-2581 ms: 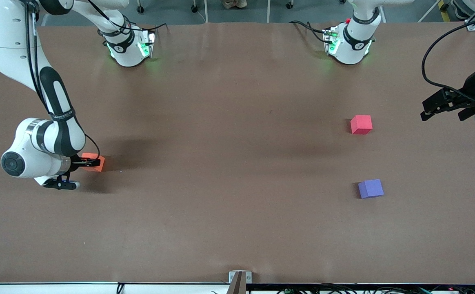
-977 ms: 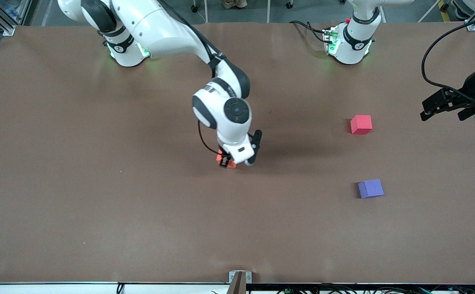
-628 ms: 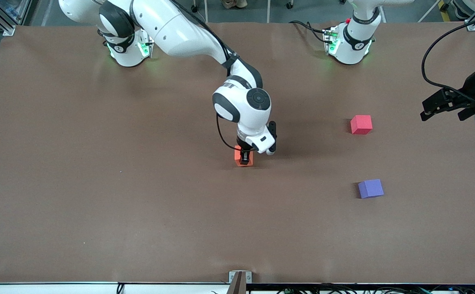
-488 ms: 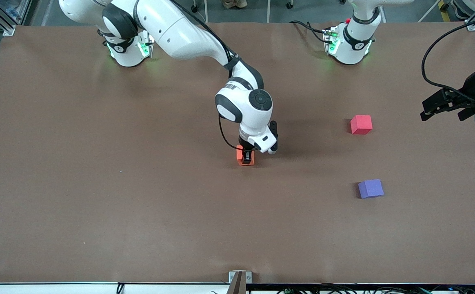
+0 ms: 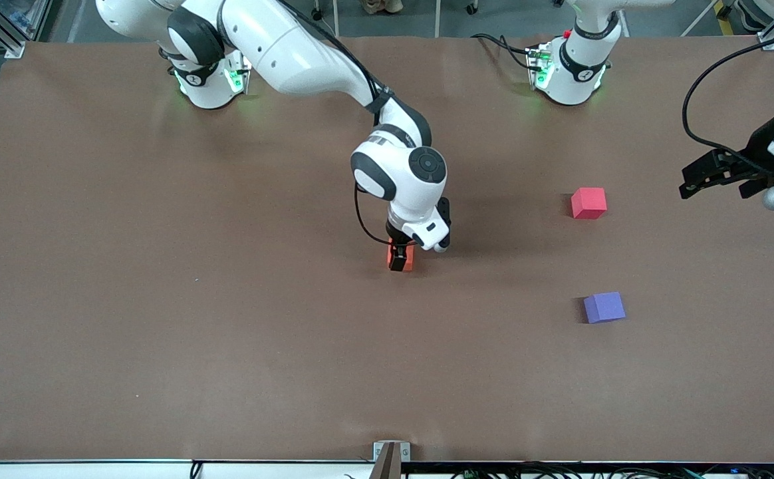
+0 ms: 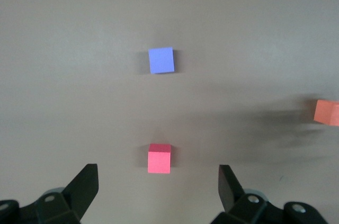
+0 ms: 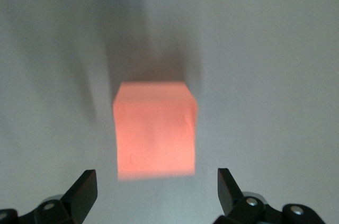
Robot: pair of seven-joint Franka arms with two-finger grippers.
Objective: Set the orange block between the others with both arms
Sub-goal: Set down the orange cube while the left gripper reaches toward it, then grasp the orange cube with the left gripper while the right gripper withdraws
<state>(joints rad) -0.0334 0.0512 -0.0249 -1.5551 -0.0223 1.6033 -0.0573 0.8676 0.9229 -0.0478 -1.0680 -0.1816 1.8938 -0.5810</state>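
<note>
Under the right gripper (image 5: 398, 258), jaws now apart: orange block (image 5: 403, 259) released mid-table, short of the red cube (image 5: 588, 202) and purple cube (image 5: 604, 307). Left gripper (image 5: 711, 176) waits open; handover likely.

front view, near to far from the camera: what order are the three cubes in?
purple-blue cube → orange block, on the table under the right tool → pinkish-red cube.

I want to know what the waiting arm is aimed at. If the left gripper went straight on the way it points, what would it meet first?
Probably bare table, between the pinkish-red cube and the purple-blue cube. Depth is uncertain.
</note>
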